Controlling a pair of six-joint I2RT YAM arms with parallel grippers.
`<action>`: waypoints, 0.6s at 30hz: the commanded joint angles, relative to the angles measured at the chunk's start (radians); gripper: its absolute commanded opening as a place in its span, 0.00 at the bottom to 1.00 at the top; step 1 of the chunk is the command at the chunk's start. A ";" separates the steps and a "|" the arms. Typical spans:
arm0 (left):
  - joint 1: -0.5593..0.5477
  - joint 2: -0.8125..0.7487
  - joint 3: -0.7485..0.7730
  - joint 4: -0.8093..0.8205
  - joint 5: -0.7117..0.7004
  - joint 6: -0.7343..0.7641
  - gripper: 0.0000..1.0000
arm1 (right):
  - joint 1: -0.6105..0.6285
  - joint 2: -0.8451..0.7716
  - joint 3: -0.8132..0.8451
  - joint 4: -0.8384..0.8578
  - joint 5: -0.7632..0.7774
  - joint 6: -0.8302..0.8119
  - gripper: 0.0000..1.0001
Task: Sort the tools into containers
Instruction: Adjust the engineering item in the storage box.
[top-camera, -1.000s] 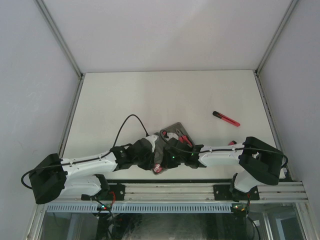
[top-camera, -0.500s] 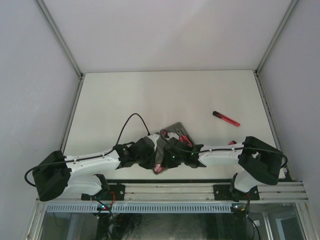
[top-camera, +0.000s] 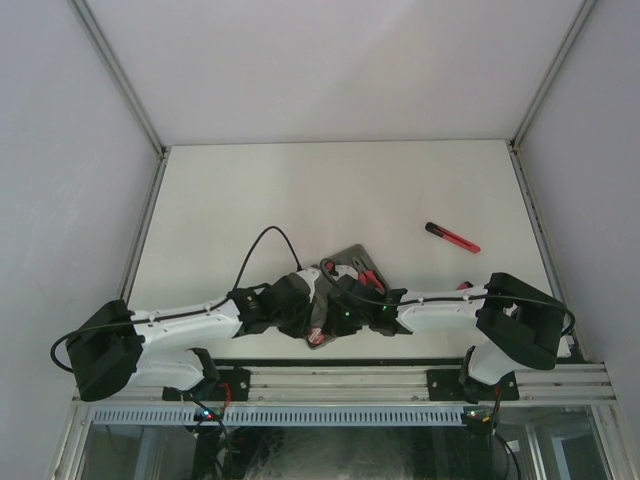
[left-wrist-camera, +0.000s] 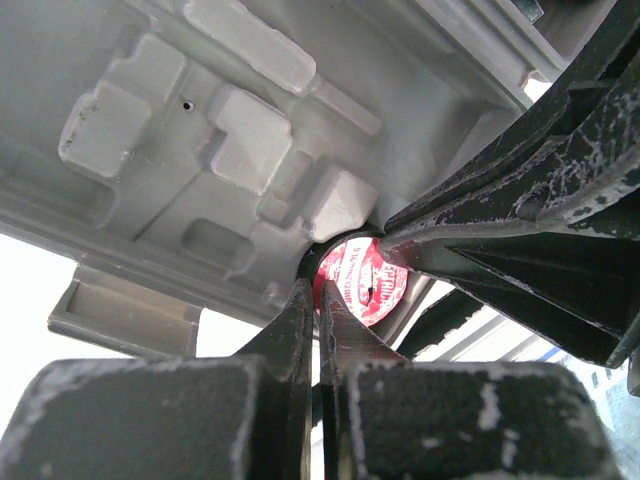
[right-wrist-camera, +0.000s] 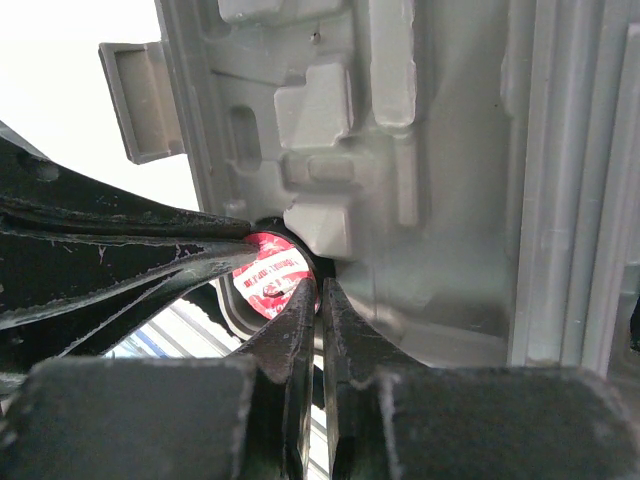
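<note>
Meeting over the near end of the grey case (top-camera: 350, 256), the two arms come in from either side, low to the worktop (top-camera: 300, 190). The case lies open near the front edge, midway between the two arm bases, and red-handled pliers (top-camera: 368, 278) rest in its far half.

From the left wrist, the left gripper (left-wrist-camera: 318, 296) has its fingers (left-wrist-camera: 290, 330) pressed together with only a hairline gap between them. Their tips sit at the rim of a round red-labelled piece with a black edge (left-wrist-camera: 360, 285). That piece sits in a curved recess at the corner of the case's moulded interior, among blocky tool-shaped hollows. The other arm's black fingers reach in from the right and touch the same round piece.

From the right wrist, the right gripper (right-wrist-camera: 320, 292) is likewise closed, fingers (right-wrist-camera: 345, 330) side by side with their tips against the right edge of the red label. Whether either pair actually pinches the piece's rim cannot be told.

A slim red-black stick tool (top-camera: 452, 237) lies alone on the worktop, well apart from the case, to the right and farther back. A small red bit (top-camera: 465, 285) shows just behind the right forearm, too small to name.
</note>
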 joint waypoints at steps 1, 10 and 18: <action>-0.017 0.014 -0.021 -0.054 -0.001 0.031 0.00 | 0.005 0.014 -0.001 -0.003 0.008 0.003 0.02; -0.015 -0.055 0.104 -0.101 -0.006 0.059 0.24 | 0.005 0.018 0.000 -0.003 0.009 0.003 0.02; -0.015 -0.047 0.143 -0.118 -0.001 0.076 0.28 | 0.006 0.014 -0.001 -0.012 0.018 0.005 0.02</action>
